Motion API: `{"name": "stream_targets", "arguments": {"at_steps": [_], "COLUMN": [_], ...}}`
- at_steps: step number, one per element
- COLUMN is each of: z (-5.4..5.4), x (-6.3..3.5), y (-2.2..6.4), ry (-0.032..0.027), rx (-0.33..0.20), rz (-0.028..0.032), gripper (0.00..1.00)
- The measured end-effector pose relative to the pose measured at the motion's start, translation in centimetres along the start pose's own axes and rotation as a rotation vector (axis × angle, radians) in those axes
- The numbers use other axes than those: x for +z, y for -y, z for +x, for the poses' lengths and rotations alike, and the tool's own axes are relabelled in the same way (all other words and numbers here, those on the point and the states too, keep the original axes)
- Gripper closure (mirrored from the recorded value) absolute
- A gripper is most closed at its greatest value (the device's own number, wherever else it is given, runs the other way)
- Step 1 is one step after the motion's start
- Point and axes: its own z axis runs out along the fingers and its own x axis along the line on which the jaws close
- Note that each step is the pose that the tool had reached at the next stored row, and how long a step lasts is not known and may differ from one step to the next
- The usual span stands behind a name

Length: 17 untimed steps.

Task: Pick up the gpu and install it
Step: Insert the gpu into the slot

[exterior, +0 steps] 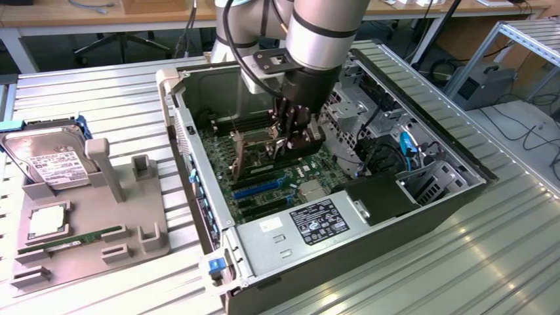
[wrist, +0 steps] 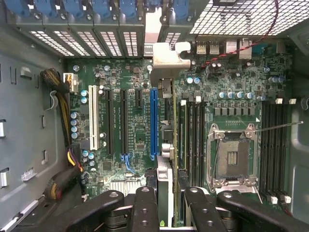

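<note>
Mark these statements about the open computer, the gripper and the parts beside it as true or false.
1. The gripper is inside the open computer case. True.
2. The gpu is clamped between the fingers, edge-on over the motherboard. True.
3. The hard drive is mounted inside the case. False: it stands on the grey holder outside the case, on the exterior view's left.
4. A cooler covers the CPU socket. False: the socket is uncovered.
5. A RAM stick lies on the grey holder. True.
</note>
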Motion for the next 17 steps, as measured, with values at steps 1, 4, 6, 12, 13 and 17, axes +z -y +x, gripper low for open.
{"name": "stream_targets", "arguments": {"at_steps": [1, 4, 6, 12, 13, 17], "z": [0.0, 0.01, 0.01, 0.02, 0.02, 0.03], "x": [0.02, 0.08, 0.13, 0.3, 0.33, 0.43], "y": [-0.02, -0.07, -0.09, -0.2, -0.22, -0.27], "ry": [0.0, 0.0, 0.0, 0.0, 0.0, 0.0001], "rx": [0.0, 0.0, 0.0, 0.0, 0.0, 0.0], "rz": [0.0, 0.0, 0.0, 0.0, 0.0, 0.0], "gripper": [0.73, 0.73, 0.73, 0.73, 0.73, 0.73]}}
